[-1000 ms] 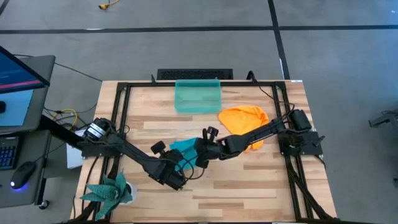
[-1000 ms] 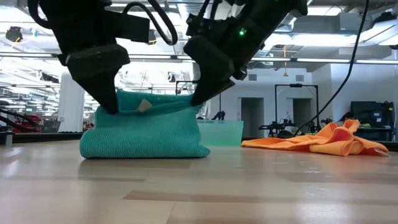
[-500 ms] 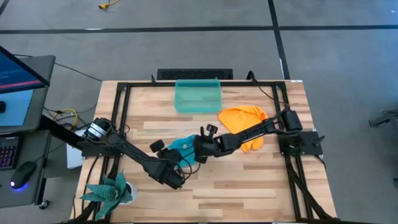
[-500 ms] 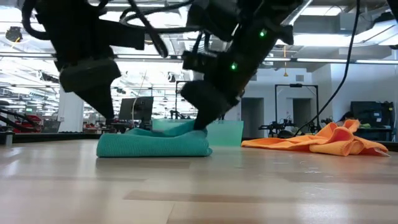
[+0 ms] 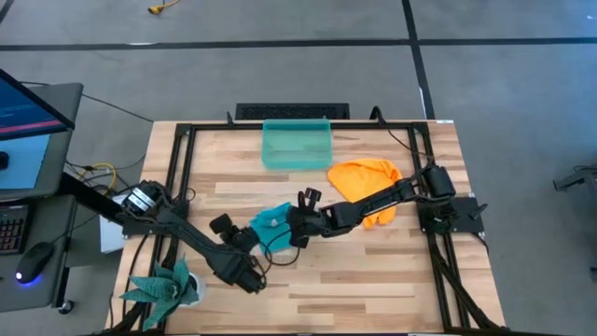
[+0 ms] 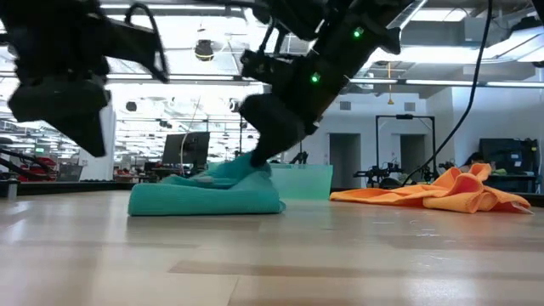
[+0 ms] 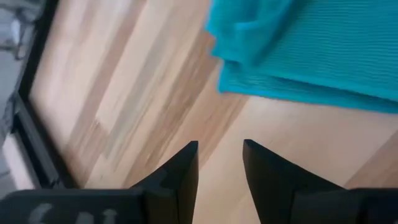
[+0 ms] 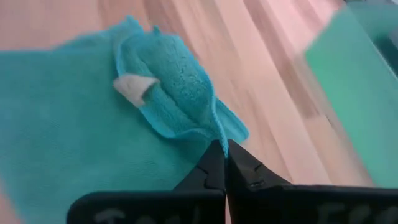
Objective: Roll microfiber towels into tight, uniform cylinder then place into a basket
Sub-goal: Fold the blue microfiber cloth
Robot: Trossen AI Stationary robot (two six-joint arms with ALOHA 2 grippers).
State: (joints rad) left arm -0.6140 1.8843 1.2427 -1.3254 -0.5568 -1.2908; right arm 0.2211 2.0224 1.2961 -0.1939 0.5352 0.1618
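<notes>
— What are the jaws doing at this moment?

— From my remote station, I see the right gripper (image 8: pixel 222 163) clenched on an edge of the teal towel (image 5: pixel 271 224), its jaws pressed together with a fold of cloth pinched at the tips. The left gripper (image 7: pixel 219 163) is released: its jaws stand a little apart, holding nothing, just off the towel's edge above bare wood.

— Where does the towel lie?

— Near the middle of the worktop (image 5: pixel 373 271), folded flat in layers, with a small white tag (image 8: pixel 134 85) showing on the raised fold. In the low view it sits as a low bundle (image 6: pixel 206 194) with the right arm reaching down onto its top.

— What surrounds it?

— The orange towel (image 5: pixel 366 179) lies crumpled on the right side, under the right arm. The basket (image 5: pixel 297 143) stands at the far edge, well apart from the teal towel. A potted plant (image 5: pixel 166 284) sits at the near left corner, beside the left arm.

— Your count?

— Two towels, one basket, one plant, two arms.
</notes>
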